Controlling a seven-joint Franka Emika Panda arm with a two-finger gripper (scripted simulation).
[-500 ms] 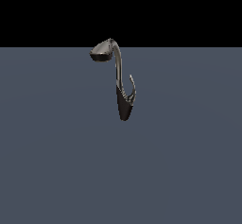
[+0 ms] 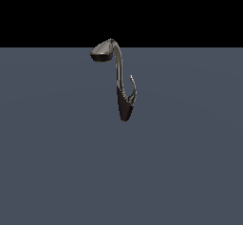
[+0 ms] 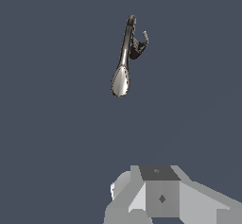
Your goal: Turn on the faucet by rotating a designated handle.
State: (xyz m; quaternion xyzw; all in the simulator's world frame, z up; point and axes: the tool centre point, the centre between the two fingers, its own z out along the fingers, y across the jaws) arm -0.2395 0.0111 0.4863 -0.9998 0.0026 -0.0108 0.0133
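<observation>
Jaws cannot be judged; only the gripper (image 3: 160, 197) body shows, well apart from the faucet (image 2: 117, 72) on the grey floor (image 2: 57, 172). Its handle (image 2: 133, 87) is thin, so an approach may strike the spout instead.

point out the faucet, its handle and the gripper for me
faucet (image 2: 117, 65), exterior view, on the curved neck
handle (image 2: 133, 87), exterior view, on the thin hooked lever
gripper (image 3: 160, 197), wrist view, on the grey body; fingertips not visible
</observation>
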